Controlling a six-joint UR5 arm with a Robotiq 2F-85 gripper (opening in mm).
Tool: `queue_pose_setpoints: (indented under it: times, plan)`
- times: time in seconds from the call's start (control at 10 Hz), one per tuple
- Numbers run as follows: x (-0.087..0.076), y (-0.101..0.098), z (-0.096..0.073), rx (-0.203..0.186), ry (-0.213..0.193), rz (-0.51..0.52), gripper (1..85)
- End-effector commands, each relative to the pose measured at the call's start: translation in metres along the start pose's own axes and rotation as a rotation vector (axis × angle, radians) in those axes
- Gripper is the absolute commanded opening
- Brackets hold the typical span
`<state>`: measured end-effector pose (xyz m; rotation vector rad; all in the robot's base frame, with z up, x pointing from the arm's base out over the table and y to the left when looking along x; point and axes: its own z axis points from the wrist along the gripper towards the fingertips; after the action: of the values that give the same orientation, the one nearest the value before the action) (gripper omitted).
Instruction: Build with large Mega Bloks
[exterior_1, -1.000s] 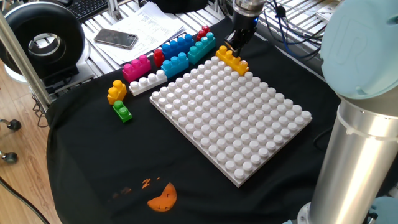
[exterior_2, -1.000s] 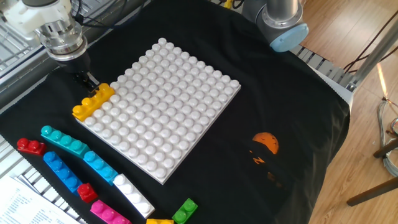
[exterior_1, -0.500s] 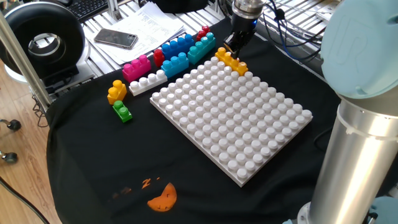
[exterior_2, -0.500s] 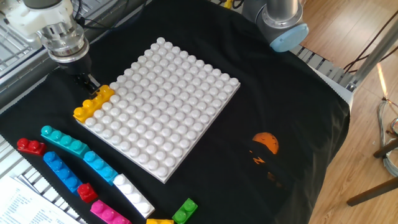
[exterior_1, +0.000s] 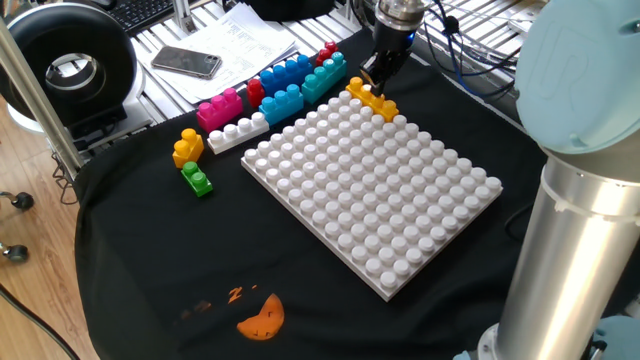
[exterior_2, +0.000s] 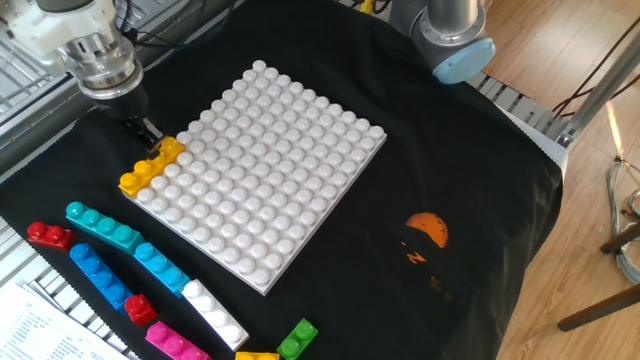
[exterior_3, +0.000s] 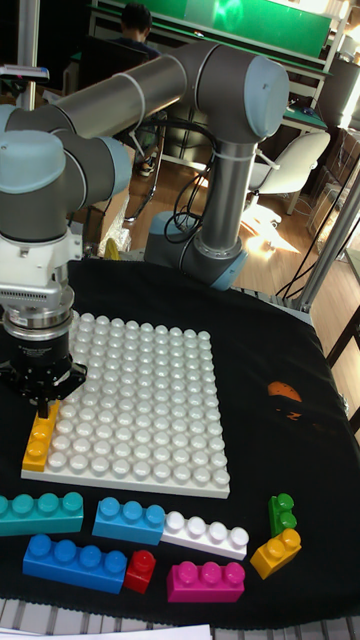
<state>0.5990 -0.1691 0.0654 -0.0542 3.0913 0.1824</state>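
Observation:
A long orange-yellow Mega Blok (exterior_1: 371, 99) (exterior_2: 150, 167) (exterior_3: 40, 438) lies along the corner edge of the white studded baseplate (exterior_1: 375, 190) (exterior_2: 262, 180) (exterior_3: 140, 410). My gripper (exterior_1: 373, 80) (exterior_2: 146, 136) (exterior_3: 45, 405) stands straight above its middle, fingers shut on it. Loose bricks lie in a row beside the plate: teal (exterior_2: 103, 228), blue (exterior_2: 98, 275), light blue (exterior_2: 158, 267), white (exterior_2: 213, 312), pink (exterior_1: 220, 108), two red (exterior_2: 48, 235) (exterior_2: 140, 308), green (exterior_1: 197, 180) and a small orange-yellow one (exterior_1: 187, 147).
A phone (exterior_1: 186, 62) and papers (exterior_1: 250, 45) lie beyond the black cloth, next to a round black device (exterior_1: 70, 65). The arm's grey column (exterior_1: 575, 220) rises at the right. An orange print (exterior_1: 262, 318) marks the cloth near the front.
The gripper and the orange-yellow brick have sunk a little onto the baseplate's corner studs. Nothing else has moved.

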Motion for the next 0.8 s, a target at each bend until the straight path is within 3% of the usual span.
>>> queue_pose_setpoints:
  times: [0.0, 0.4, 0.5, 0.7]
  plan:
    - [-0.007, -0.002, -0.012, 0.009, -0.007, -0.056, 35.3]
    - [-0.01, -0.012, -0.009, 0.053, 0.009, -0.145, 37.3]
    - [-0.014, -0.016, -0.012, 0.075, 0.001, -0.162, 33.3]
    - [-0.005, -0.009, -0.027, 0.057, 0.05, -0.158, 18.7]
